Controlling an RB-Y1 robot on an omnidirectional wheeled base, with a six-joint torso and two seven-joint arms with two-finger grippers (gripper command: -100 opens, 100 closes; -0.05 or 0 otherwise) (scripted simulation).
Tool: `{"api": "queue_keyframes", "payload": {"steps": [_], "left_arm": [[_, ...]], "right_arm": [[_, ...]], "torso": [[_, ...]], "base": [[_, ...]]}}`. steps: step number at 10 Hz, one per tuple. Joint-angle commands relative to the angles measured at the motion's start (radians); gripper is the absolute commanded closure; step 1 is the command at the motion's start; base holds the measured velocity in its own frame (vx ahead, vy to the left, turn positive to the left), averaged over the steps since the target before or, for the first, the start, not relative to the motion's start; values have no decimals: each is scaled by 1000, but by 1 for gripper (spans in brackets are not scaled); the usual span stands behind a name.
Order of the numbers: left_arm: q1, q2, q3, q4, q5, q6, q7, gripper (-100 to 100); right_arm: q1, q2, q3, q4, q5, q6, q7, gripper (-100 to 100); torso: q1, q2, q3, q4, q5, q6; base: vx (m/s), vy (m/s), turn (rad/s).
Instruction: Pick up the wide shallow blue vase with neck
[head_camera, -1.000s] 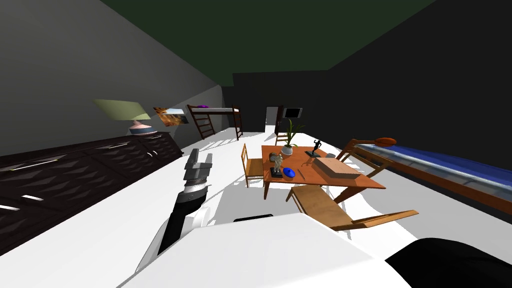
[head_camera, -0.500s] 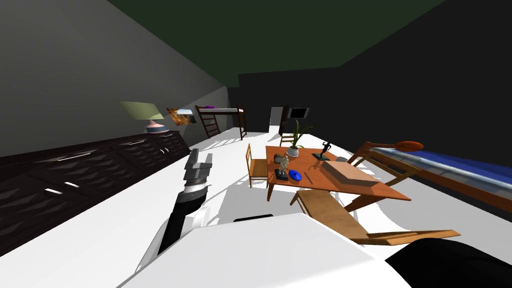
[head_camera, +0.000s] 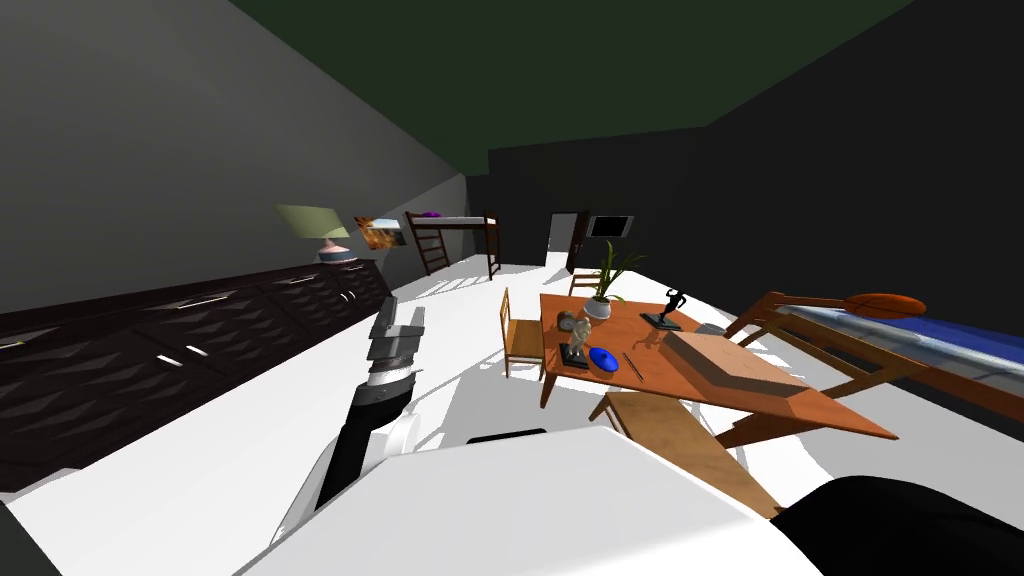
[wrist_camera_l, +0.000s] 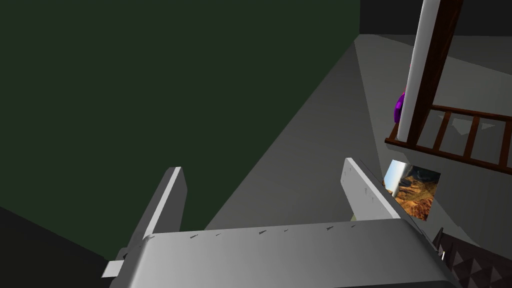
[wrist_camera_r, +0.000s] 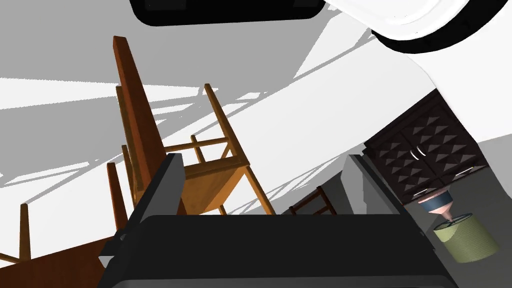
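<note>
Rolled nearer worktop (head_camera: 655, 375). Blue vase (head_camera: 601, 357) on its near corner, beside small statue (head_camera: 577, 340), too far to reach. Left fingers (wrist_camera_l: 167, 200) wide, right fingers (wrist_camera_r: 162, 187) wide, both empty.

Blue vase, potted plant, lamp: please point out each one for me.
blue vase (head_camera: 601, 357): head view, middle of its wide body.
potted plant (head_camera: 598, 309): head view, on its white pot.
lamp (head_camera: 313, 221): head view, on its green shade.
</note>
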Motion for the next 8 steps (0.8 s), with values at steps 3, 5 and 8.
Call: {"api": "queue_keyframes", "payload": {"steps": [3, 5, 8], "left_arm": [[0, 0, 0, 0, 0, 0, 0, 0], [0, 0, 0, 0, 0, 0, 0, 0], [0, 0, 0, 0, 0, 0, 0, 0]], "right_arm": [[-23, -48, 25, 87, 22, -11, 24, -100], [-37, -119, 47, 165, 53, -38, 76, -100], [-45, -184, 56, 234, 68, -51, 102, -100]], "torso": [[0, 0, 0, 0, 0, -1], [0, -1, -1, 0, 0, -1], [0, -4, -2, -1, 0, 0]], "base": [[41, 16, 95], [94, 20, 242], [92, 9, 117]]}}
